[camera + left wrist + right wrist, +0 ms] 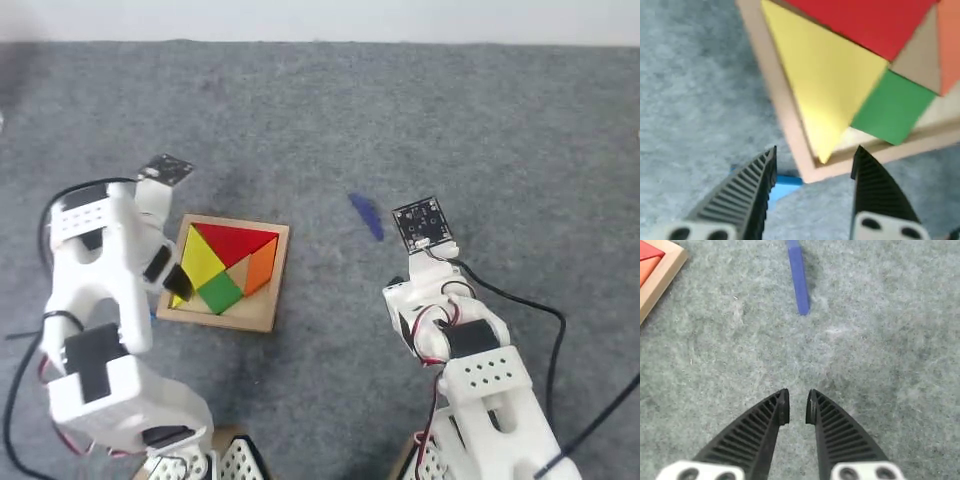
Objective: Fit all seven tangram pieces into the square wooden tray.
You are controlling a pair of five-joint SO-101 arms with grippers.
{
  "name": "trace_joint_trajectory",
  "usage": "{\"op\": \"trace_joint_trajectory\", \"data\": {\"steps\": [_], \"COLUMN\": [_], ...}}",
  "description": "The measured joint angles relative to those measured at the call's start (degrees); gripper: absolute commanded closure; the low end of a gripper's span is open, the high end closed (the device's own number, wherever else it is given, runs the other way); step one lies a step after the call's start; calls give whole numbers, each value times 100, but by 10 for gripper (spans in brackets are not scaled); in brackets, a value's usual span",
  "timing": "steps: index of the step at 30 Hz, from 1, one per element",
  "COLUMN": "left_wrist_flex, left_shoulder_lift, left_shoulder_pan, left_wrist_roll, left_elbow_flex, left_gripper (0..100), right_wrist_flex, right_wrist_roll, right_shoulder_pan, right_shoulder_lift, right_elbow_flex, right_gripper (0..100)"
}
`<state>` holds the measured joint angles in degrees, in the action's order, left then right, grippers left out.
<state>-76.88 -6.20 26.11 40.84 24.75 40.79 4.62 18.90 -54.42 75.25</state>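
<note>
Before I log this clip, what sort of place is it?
Likely a robot test bench: a grey carpet-like mat, a left arm and right arm side by side, and a wooden tangram tray.

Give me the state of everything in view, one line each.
wooden tray, partly filled, bare floor showing
red triangle, in tray
yellow triangle, in tray
green square, in tray
orange piece, in tray
dark blue piece, loose on carpet, outside tray
light blue piece, on carpet by tray's corner
left hand, open, empty
right hand, barely open, empty
</note>
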Motion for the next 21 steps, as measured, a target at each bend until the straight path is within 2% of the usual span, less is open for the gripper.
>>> {"op": "trace_joint_trajectory", "data": {"steps": [10, 21], "left_wrist_flex": [-308, 475], "left_shoulder_lift": [0, -9], "left_shoulder_pan": [-369, -642], "left_wrist_roll": [88, -105], "left_elbow_flex": [308, 712], "left_gripper": [763, 764], "right_wrist_flex": [0, 0], "right_wrist_roll": [0, 0], "right_shoulder_pan": [0, 0], "right_shoulder_lift": [0, 0], "right_elbow_flex": [0, 0], "right_gripper": [919, 918]}}
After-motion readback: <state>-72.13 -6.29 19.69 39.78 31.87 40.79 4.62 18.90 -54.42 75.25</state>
